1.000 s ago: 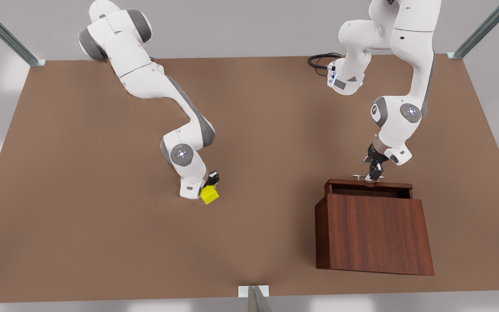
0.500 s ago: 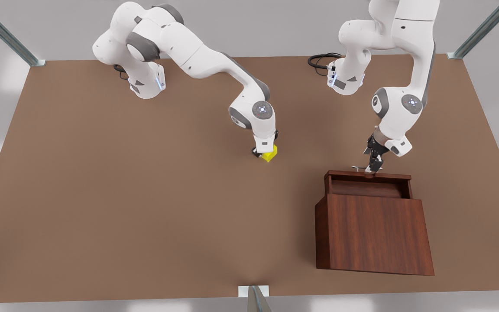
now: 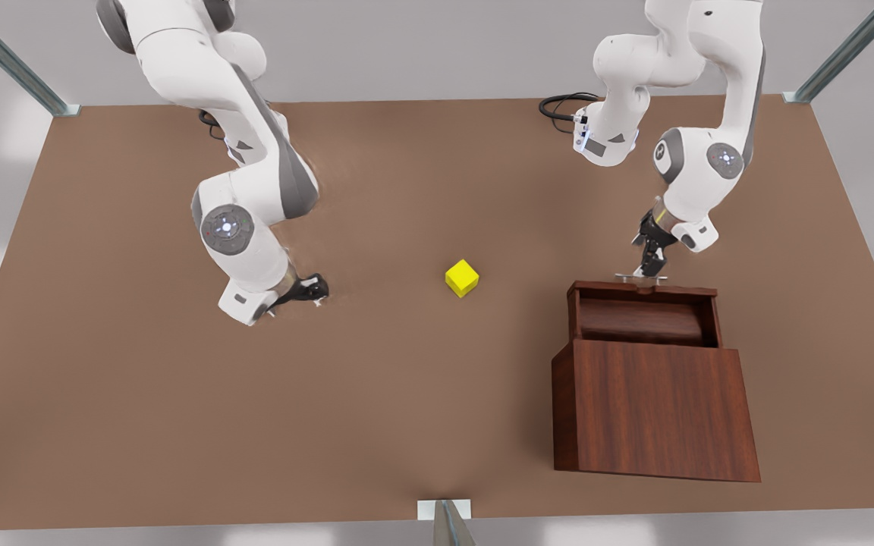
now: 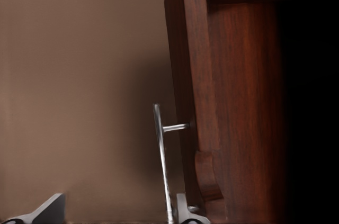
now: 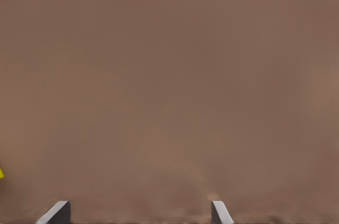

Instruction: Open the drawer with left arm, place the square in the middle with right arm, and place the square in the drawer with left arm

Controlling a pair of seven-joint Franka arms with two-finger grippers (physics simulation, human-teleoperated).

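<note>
Brown matte tabletop [image 3: 141, 394] stretches under both our arms, ringed by grey walls. Our left gripper [image 3: 651, 267] sits at the drawer [image 3: 643, 303] on the front view's right; in the left wrist view its fingers [image 4: 47, 211] stand wide apart, one of them beside the thin silver handle [image 4: 160, 155] — not clamped on it. That drawer is slid out of the wooden cabinet [image 3: 653, 409], its inside bare. Our right gripper [image 3: 315, 290] hangs low over the table on the front view's left, spread wide and holding nothing. Between the two arms the yellow square [image 3: 462, 277] rests alone on the middle [image 3: 437, 227] of the tabletop, well apart from both grippers.
</note>
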